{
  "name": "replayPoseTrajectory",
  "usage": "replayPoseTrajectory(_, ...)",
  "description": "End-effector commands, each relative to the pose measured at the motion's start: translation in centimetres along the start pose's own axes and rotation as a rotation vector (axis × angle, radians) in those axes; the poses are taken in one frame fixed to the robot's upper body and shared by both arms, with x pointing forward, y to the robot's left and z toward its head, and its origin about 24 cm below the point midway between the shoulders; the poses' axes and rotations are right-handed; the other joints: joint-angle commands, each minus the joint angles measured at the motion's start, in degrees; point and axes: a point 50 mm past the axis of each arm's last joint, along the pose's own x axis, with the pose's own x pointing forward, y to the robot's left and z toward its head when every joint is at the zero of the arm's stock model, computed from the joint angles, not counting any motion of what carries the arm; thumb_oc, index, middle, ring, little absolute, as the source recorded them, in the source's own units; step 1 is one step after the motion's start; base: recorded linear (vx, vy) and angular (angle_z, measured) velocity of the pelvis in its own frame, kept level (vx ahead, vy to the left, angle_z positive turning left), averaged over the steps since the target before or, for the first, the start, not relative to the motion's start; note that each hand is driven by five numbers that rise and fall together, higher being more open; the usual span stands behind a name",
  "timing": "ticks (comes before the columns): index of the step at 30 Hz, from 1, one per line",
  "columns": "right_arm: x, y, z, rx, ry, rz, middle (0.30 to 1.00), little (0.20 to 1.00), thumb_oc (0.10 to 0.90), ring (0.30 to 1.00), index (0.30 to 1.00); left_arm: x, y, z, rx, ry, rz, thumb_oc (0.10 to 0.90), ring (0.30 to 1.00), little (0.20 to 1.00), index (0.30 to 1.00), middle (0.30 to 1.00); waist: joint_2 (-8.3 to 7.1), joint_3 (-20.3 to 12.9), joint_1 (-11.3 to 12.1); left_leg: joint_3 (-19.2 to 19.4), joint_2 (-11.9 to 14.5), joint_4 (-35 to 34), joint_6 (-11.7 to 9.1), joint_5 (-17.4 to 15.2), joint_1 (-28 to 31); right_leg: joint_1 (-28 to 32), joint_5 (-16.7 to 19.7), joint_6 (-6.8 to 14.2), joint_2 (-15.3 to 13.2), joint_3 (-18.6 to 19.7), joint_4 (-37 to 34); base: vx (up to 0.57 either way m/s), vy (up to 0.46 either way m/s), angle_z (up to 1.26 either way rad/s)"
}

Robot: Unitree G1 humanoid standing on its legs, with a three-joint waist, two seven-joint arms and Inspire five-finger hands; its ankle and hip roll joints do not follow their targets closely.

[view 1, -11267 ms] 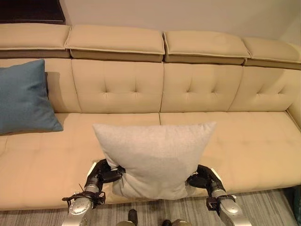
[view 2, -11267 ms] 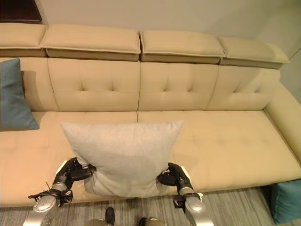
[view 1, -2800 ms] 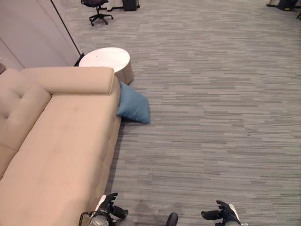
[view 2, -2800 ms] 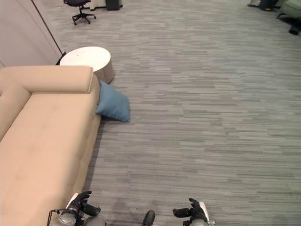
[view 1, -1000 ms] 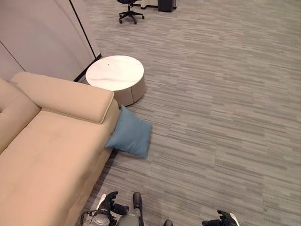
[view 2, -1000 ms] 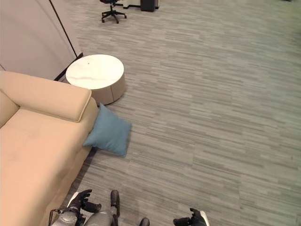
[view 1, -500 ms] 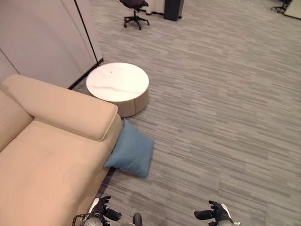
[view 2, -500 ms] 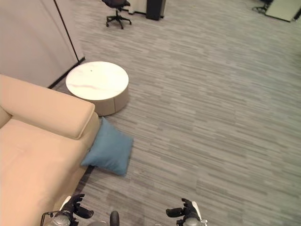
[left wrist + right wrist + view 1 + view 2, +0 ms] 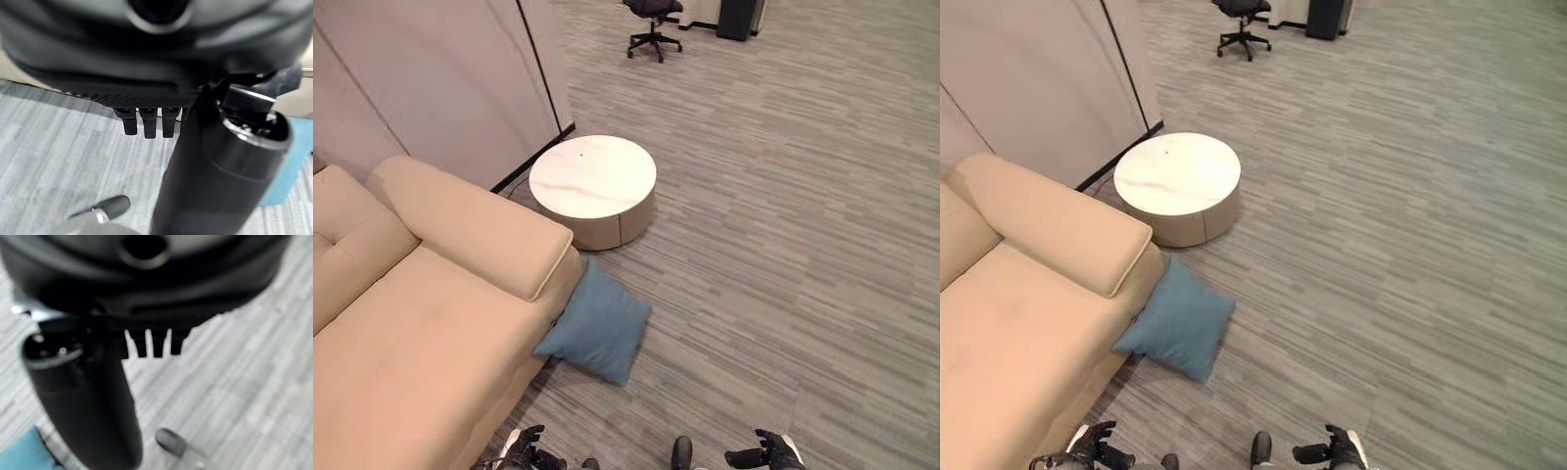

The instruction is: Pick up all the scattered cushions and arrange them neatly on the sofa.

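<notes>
Left eye view is showing the blue cushion [image 9: 595, 330] lying on the grey carpet [image 9: 783, 245], leaning against the end of the beige sofa [image 9: 411, 323] just below its armrest, with the round white table [image 9: 592, 188] sitting beyond it. Both hands are hanging low and empty, well short of the cushion, which is lying ahead of the fingertips. The left hand [image 9: 524, 452] is showing relaxed fingers holding nothing, and its wrist view is confirming them straight; the right hand [image 9: 1337, 451] is likewise loose, thumb apart from the fingers, nothing between them.

The step in hand looks to be the approach to this last floor cushion. To do it well, the robot is probably needing to step closer until the cushion lies between the two sets of fingers, then bring one hand to each side edge and press inward evenly, since the soft filling is likely to sag if gripped by a single corner. Keeping clear of the table edge matters too.
</notes>
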Motion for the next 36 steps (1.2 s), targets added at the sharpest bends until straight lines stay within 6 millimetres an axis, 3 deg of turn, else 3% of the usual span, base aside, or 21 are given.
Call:
replayPoseTrajectory(1, 0.1, -1.5, 0.6, 0.03, -0.049, -0.059, 0.9, 0.9, 0.8, 0.9, 0.9, 0.1, -0.4, 1.7, 0.0, -0.074, -0.019, 0.8, 0.9, 0.9, 0.9, 0.9, -2.1, 2.6, -0.5, 6.4, 1.6, 9.8, 1.6, -4.4, -2.2, 1.5, -5.4, 2.6, -1.9, 1.6, 3.3, 0.07, -0.212, 0.57)
replayPoseTrajectory(4, 0.1, -1.4, 0.2, 0.034, -0.037, -0.055, 0.9, 0.9, 0.8, 0.9, 0.9, 0.1, -0.5, 1.7, 0.005, -0.072, -0.024, 0.8, 0.9, 0.9, 0.9, 0.9, -2.04, 2.7, -0.5, 7.6, 1.3, 10.1, 2.2, -5.1, -3.4, 2.9, -6.4, 2.0, -1.1, 0.8, 2.6, 0.11, -0.133, 0.41)
replayPoseTrajectory(7, 0.0, -1.4, -0.3, 0.038, -0.022, -0.058, 0.9, 0.9, 0.8, 0.9, 0.9, 0.0, -0.7, 1.3, 0.017, -0.058, -0.032, 0.8, 0.9, 0.9, 0.9, 0.9, -2.26, 2.1, -0.4, 9.8, -0.9, 6.2, 3.1, -6.3, -6.0, 4.4, -7.3, 2.1, -0.7, -0.7, 1.2, 0.13, -0.047, 0.28)
replayPoseTrajectory(9, -0.1, -1.4, -0.6, 0.036, -0.013, -0.061, 0.9, 0.9, 0.8, 0.9, 0.9, 0.0, -0.6, 1.2, 0.02, -0.056, -0.032, 0.8, 0.9, 0.9, 0.9, 0.9, -1.93, 2.0, -0.1, 13.2, -1.4, 1.9, 3.2, -3.7, -8.0, 6.0, -7.9, 2.2, 0.5, -1.8, 0.5, 0.21, -0.018, 0.46)
replayPoseTrajectory(11, -0.1, -1.5, -0.8, 0.034, -0.004, -0.065, 0.9, 0.9, 0.8, 0.9, 0.9, 0.0, -0.5, 1.2, 0.022, -0.059, -0.03, 0.8, 0.9, 0.9, 0.9, 0.9, -1.57, 1.6, 0.5, 15.8, -1.7, -1.2, 2.0, -2.0, -9.0, 7.7, -9.5, 2.3, 2.0, -2.0, 0.1, 0.25, -0.008, 0.47)
replayPoseTrajectory(13, -0.1, -1.0, -0.8, 0.026, -0.005, -0.053, 0.9, 0.9, 0.8, 0.9, 0.9, 0.0, -0.2, 0.6, 0.012, -0.043, -0.021, 0.8, 0.9, 0.9, 0.9, 0.9, -1.83, 1.0, 1.4, 18.0, -1.9, -3.9, 2.8, -0.5, -8.1, 8.6, -9.8, 2.1, 3.0, -2.6, 0.4, 0.22, 0.029, 0.26)
replayPoseTrajectory(14, -0.2, -0.4, -0.8, 0.011, -0.005, -0.032, 0.9, 0.9, 0.8, 0.9, 0.9, -0.1, 0.2, 0.0, 0.008, -0.022, -0.009, 0.8, 0.9, 0.9, 0.9, 0.9, -2.52, 0.3, 2.1, 15.7, -3.1, -4.4, 3.6, -0.9, -7.4, 9.2, -10.9, 2.2, 3.1, -2.8, 1.7, 0.2, 0.044, -0.04)
replayPoseTrajectory(18, -0.2, 0.2, -0.4, 0.008, -0.02, -0.01, 0.9, 0.9, 0.8, 0.9, 0.9, -0.1, 0.9, -0.5, -0.003, -0.003, 0.01, 0.8, 0.9, 0.9, 0.9, 0.9, -4.1, -0.5, 3.5, 15.6, -4.2, -4.9, 4.9, -2.4, -5.8, 9.1, -12.2, 3.0, 2.3, -2.8, 5.7, 0.21, 0.052, -0.08)
replayPoseTrajectory(19, -0.2, 0.4, -0.2, 0.007, -0.03, -0.003, 0.9, 0.9, 0.8, 0.9, 0.9, -0.1, 1.2, -0.6, -0.01, -0.001, 0.018, 0.8, 0.9, 0.9, 0.9, 0.9, -4.58, -0.8, 4.0, 15.6, -4.5, -5.1, 5.4, -3.2, -5.3, 8.8, -12.4, 3.7, 1.9, -3.0, 8.1, 0.2, 0.082, 0.02)
replayPoseTrajectory(20, -0.1, 0.5, 0.6, 0.009, -0.05, 0.003, 0.9, 0.9, 0.8, 0.9, 0.9, 0.0, 1.8, -0.3, -0.024, -0.009, 0.034, 0.8, 0.9, 0.9, 0.9, 0.9, -4.83, -0.3, 4.2, 15.3, -4.6, -5.1, 6.3, -4.2, -4.3, 5.7, -11.3, 5.8, 0.2, -3.4, 15.2, 0.18, 0.089, 0.09)
replayPoseTrajectory(23, 0.0, 0.4, 1.6, 0.007, -0.081, 0.006, 0.9, 0.9, 0.8, 0.9, 0.9, 0.1, 2.2, 0.2, -0.027, -0.025, 0.046, 0.8, 0.9, 0.9, 0.9, 0.9, -4.19, 0.3, 3.8, 13.9, -4.6, -5.4, 7.5, -5.2, -2.8, 0.4, -7.7, 8.4, -1.5, -2.7, 24.7, 0.12, 0.059, 0.16)
replayPoseTrajectory(26, 0.0, 0.4, 1.9, 0.011, -0.089, 0.008, 0.9, 0.9, 0.8, 0.9, 0.9, 0.1, 2.2, 0.2, -0.024, -0.028, 0.049, 0.8, 0.9, 0.9, 0.9, 0.9, -3.17, 0.5, 3.3, 11.8, -5.1, -7.0, 7.6, -5.5, -0.4, -1.5, -8.5, 7.4, -2.1, -1.4, 24.5, 0.19, 0.003, 0.58)
replayPoseTrajectory(28, 0.1, 0.2, 2.0, 0.011, -0.093, 0.003, 0.9, 0.9, 0.8, 0.9, 0.9, 0.2, 2.1, 0.5, -0.021, -0.035, 0.047, 0.8, 0.9, 0.9, 0.9, 0.9, -2.5, 0.5, 2.9, 10.2, -4.8, -7.6, 7.2, -5.9, 0.3, -2.9, -9.0, 6.2, -3.0, -0.1, 20.6, 0.22, -0.159, 0.42)
replayPoseTrajectory(29, 0.1, 0.2, 2.1, 0.019, -0.094, 0.003, 0.9, 0.9, 0.8, 0.9, 0.9, 0.3, 1.8, 1.0, -0.004, -0.052, 0.043, 0.8, 0.9, 0.9, 0.9, 0.9, -2.15, 1.8, 0.5, 5.3, -5.6, -7.4, 6.5, -7.3, 2.3, -6.4, -5.4, 6.6, -3.5, 9.3, 12.3, 0.29, -0.216, 0.66)
replayPoseTrajectory(30, 0.1, 0.2, 2.1, 0.019, -0.094, 0.003, 0.9, 0.9, 0.8, 0.9, 0.9, 0.3, 1.9, 1.0, -0.004, -0.053, 0.043, 0.8, 0.9, 0.9, 0.9, 0.9, -2.17, 1.6, 0.5, 5.3, -5.6, -7.4, 6.5, -7.2, 2.2, -6.5, -5.3, 6.6, -3.5, 9.3, 12.1, 0.33, -0.299, 0.64)
replayPoseTrajectory(31, 0.1, 0.1, 1.9, 0.021, -0.088, 0.005, 0.9, 0.9, 0.8, 0.9, 0.9, 0.3, 1.7, 1.3, 0.003, -0.062, 0.041, 0.8, 0.9, 0.9, 0.9, 0.9, -2.31, 2.1, -0.5, 2.6, -6.1, -7.2, 6.1, -7.8, 2.7, -7.9, -3.6, 7.2, -3.2, 14.3, 9.7, 0.15, -0.202, 0.76)
replayPoseTrajectory(36, 0.0, 0.0, 1.3, 0.004, -0.072, 0.006, 0.9, 0.9, 0.8, 0.9, 0.9, 0.4, 1.6, 1.6, 0.004, -0.064, 0.039, 0.8, 0.9, 0.9, 0.9, 0.9, -3.14, 2.3, -0.8, -1.3, -6.1, -5.7, 4.7, -8.6, 2.4, -5.8, -2.5, 7.4, -4.6, 12.1, 6.7, 0.09, -0.209, 1.09)
